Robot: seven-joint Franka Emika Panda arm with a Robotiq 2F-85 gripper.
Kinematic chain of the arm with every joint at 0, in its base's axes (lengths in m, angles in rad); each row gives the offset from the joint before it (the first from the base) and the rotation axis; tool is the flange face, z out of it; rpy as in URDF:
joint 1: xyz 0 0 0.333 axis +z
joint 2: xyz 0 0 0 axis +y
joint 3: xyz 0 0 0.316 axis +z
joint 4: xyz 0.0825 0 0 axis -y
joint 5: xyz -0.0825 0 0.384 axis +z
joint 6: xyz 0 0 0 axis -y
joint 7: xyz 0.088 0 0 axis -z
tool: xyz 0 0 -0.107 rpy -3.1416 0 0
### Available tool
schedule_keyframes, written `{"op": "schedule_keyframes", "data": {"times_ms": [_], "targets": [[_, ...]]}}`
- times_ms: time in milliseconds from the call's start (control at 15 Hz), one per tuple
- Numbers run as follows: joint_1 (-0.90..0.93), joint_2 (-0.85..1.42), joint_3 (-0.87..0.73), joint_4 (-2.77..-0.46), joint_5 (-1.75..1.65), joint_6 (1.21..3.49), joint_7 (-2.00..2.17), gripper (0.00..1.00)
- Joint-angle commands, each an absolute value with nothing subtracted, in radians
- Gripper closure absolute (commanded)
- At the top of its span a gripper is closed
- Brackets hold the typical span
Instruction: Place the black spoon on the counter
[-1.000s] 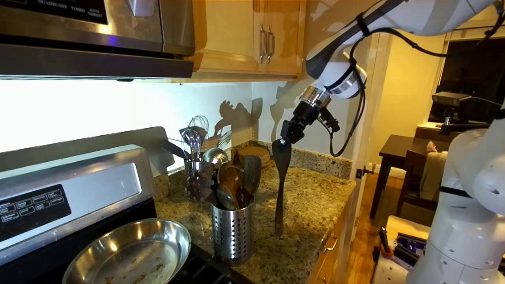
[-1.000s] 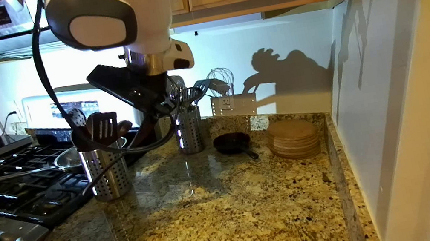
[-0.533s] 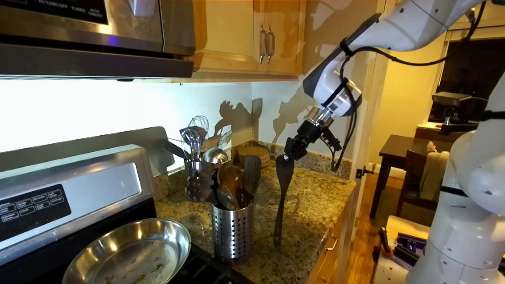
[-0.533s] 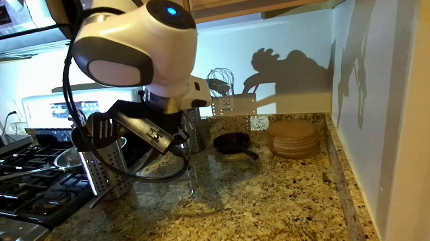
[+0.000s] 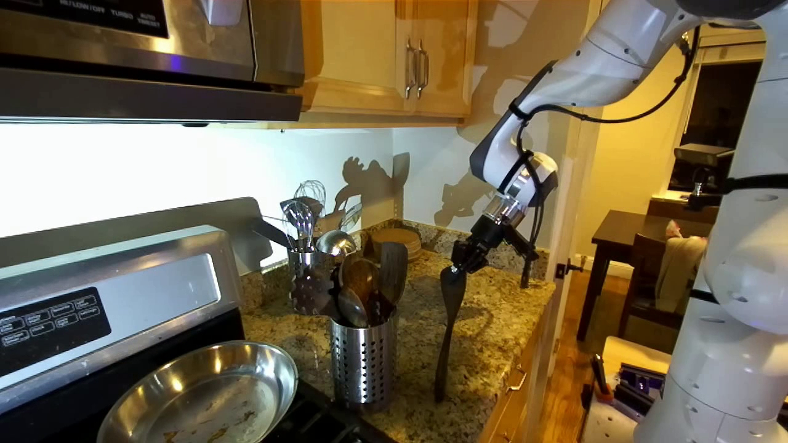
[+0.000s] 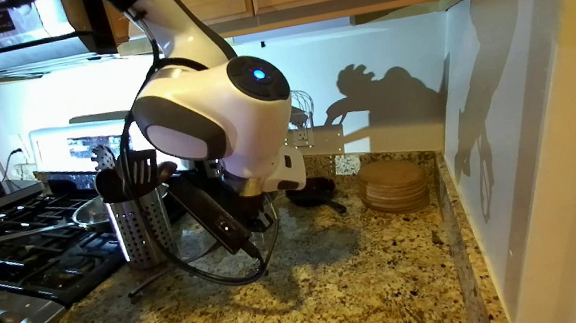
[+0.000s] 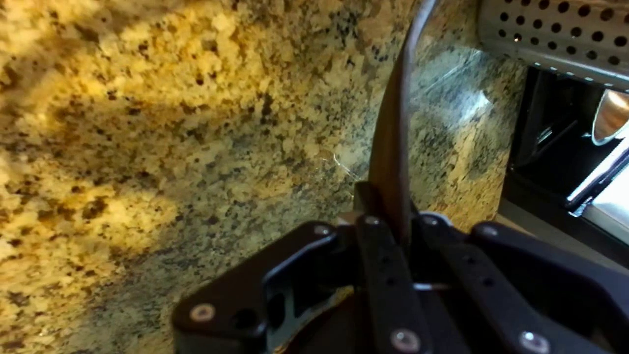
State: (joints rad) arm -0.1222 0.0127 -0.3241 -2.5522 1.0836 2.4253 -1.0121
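Observation:
The black spoon (image 5: 453, 295) hangs in my gripper (image 5: 457, 269), held by its head, with the handle slanting down toward the counter (image 5: 486, 320). Its handle (image 6: 152, 280) also shows low over the front left of the counter (image 6: 354, 289) in an exterior view; I cannot tell whether the tip touches. There the jaws are mostly hidden behind the wrist camera and arm. In the wrist view, the jaws (image 7: 390, 214) are shut around the spoon (image 7: 393, 142), which rises from between them, with the speckled counter (image 7: 196, 147) behind.
A perforated steel holder (image 5: 363, 363) full of utensils stands beside the spoon, near the stove. Another utensil holder (image 5: 301, 264) stands behind it. A steel pan (image 5: 203, 394) sits on the stove. A small black skillet (image 6: 311, 191) and stacked round boards (image 6: 393, 188) lie at the back.
The arm and gripper have moved down, and slightly away from the steel holder, with the spoon held throughout. The spoon's handle end is now lower, close to the counter.

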Motion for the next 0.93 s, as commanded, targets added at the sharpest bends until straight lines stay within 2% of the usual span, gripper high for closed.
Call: {"op": "schedule_keyframes", "data": {"times_ms": [0, 867], "targets": [[-0.169, 0.074, -0.282, -2.522, 1.13, 2.451, -1.054, 0.93], [-0.179, 0.05, -0.257, -2.529, 1.1, 2.427, -1.008, 0.94]]}}
